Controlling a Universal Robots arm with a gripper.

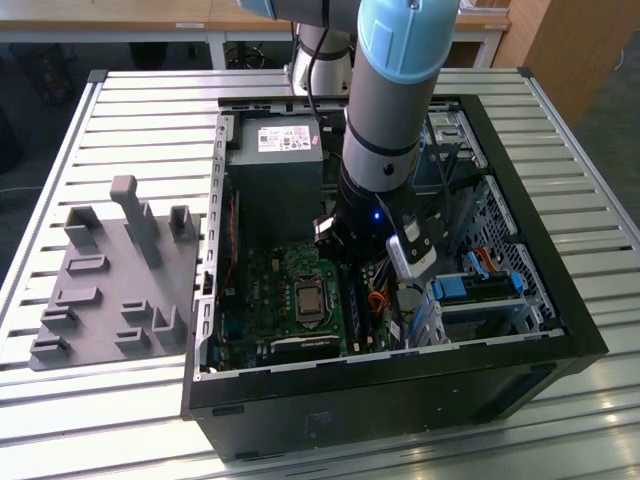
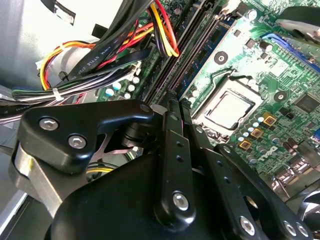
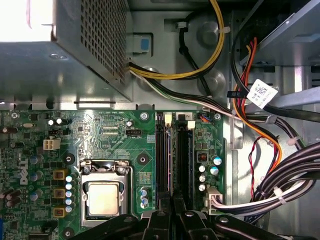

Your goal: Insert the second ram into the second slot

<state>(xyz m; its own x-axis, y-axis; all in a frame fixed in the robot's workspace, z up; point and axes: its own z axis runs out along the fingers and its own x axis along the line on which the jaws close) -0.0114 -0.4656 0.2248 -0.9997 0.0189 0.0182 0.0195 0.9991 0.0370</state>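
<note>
Green motherboard (image 3: 115, 145), black case (image 1: 560, 300)

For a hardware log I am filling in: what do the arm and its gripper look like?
The arm is a thick grey tube with a light blue joint cap at the top and a black band lower down. A thin black cable runs alongside it. A small blue light glows near its wrist. The gripper is matt black, built of flat linkage bars joined by silver screws.
</note>
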